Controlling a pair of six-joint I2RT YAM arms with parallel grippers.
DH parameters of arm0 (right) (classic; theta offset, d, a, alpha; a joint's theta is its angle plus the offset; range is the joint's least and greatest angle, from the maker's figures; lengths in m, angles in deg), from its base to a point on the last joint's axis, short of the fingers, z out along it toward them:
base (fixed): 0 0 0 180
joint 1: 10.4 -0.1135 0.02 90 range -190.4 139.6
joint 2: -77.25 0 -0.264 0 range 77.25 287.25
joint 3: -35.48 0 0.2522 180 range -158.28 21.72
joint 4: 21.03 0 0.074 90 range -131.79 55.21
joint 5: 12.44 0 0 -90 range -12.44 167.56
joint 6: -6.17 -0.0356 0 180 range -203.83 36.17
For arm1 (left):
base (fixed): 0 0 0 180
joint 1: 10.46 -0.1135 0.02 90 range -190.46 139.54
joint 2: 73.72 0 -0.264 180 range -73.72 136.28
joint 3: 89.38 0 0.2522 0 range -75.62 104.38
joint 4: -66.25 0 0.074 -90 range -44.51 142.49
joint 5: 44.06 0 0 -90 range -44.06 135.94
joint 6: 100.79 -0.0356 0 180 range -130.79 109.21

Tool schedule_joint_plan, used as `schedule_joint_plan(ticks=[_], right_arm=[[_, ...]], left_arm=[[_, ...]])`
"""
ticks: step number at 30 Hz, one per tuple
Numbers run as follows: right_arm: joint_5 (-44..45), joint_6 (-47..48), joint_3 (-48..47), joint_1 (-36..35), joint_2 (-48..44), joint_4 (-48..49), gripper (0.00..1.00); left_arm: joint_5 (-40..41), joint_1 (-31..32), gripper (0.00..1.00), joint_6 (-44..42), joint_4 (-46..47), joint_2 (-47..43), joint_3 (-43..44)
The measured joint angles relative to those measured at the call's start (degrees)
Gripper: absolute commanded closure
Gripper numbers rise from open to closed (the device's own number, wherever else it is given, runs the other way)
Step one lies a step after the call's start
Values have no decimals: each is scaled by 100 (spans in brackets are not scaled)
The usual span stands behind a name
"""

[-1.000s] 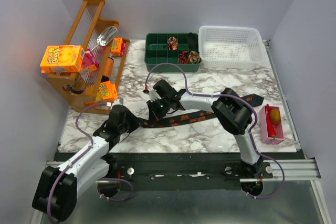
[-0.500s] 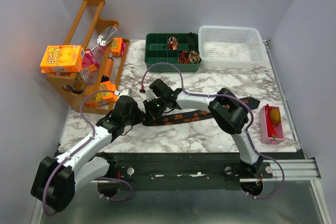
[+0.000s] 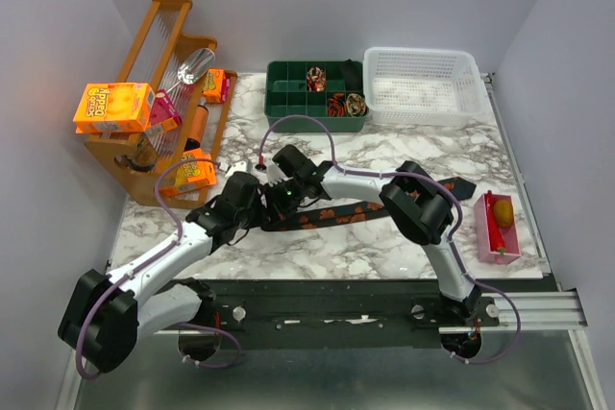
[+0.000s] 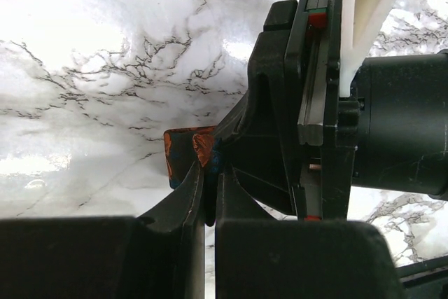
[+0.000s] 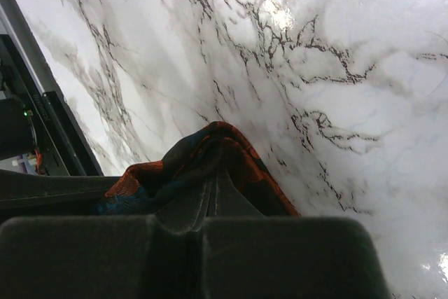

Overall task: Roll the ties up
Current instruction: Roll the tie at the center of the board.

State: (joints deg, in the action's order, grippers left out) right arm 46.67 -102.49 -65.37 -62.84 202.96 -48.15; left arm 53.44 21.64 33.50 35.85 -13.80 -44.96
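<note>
Marble tabletop (image 3: 365,249) viewed from above. Near centre, tie (image 3: 336,215) stretched flat toward 3 o'clock, its 9 o'clock end pinched by left gripper (image 4: 208,183) and right gripper (image 5: 212,190), both clamped on fabric. Best practice: keep end taut, wind evenly, hold edges aligned.

Top view: bright, even light is coming from overhead. The arms are casting only faint, soft shadows on the marble tabletop (image 3: 384,249), and the picture is looking sharp, corners included.

Left wrist view: glare is bleaching the marble at upper left. The left gripper (image 4: 208,181) is sitting near-black and blurred in the foreground, and the tie (image 4: 183,155) is showing dim.

Right wrist view: a hot spot is burning out the upper right. The right gripper (image 5: 212,188) is lying dark and out of focus.
</note>
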Motion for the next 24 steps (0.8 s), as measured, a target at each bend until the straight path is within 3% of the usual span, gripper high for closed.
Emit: schedule_joint_plan(ticks=[14,24], right_arm=[[-2,24,-170,9,-70,-63,100],[184,173,-146,463,-879,-164,99]], left_arm=[[409,72,100,-466,-881,356,702],[1099,101,100,-575,-1681,435,1084]])
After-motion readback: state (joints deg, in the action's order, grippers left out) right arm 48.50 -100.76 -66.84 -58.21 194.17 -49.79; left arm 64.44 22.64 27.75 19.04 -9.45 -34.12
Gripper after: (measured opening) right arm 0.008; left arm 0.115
